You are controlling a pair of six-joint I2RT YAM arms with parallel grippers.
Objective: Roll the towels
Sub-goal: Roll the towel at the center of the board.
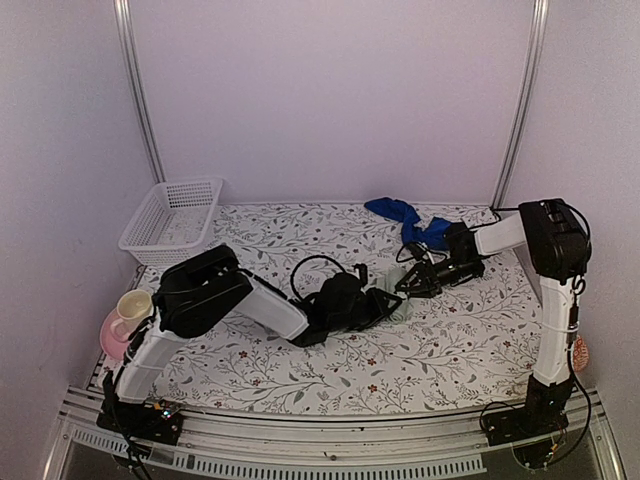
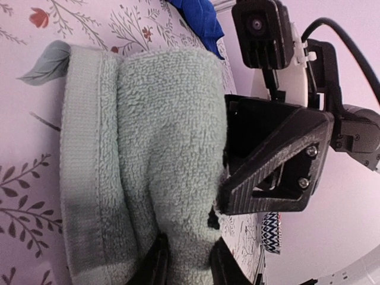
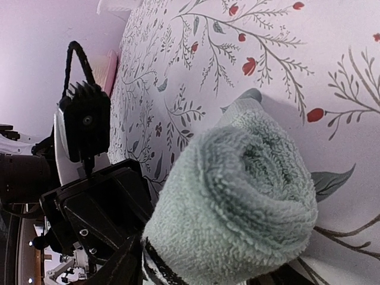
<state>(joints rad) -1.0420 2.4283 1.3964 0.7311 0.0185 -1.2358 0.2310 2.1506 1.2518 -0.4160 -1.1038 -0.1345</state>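
Finishing roll of green towel (image 2: pixel 160 148): clamped by left tool (image 2: pixel 184 267), straddled by right tool (image 1: pixel 408 286), grip unclear. Next, likely: release, flatten blue towel (image 1: pixel 405 218), far right.

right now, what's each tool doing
left tool: shut on the green towel
right tool: around the green towel's rolled end, grip cannot be told

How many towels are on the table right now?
2. A rolled pale sage-green terry towel lies in the middle of the floral-print table. A crumpled royal-blue cloth towel sits near the far edge, right of centre. Nothing suggests a hidden third.
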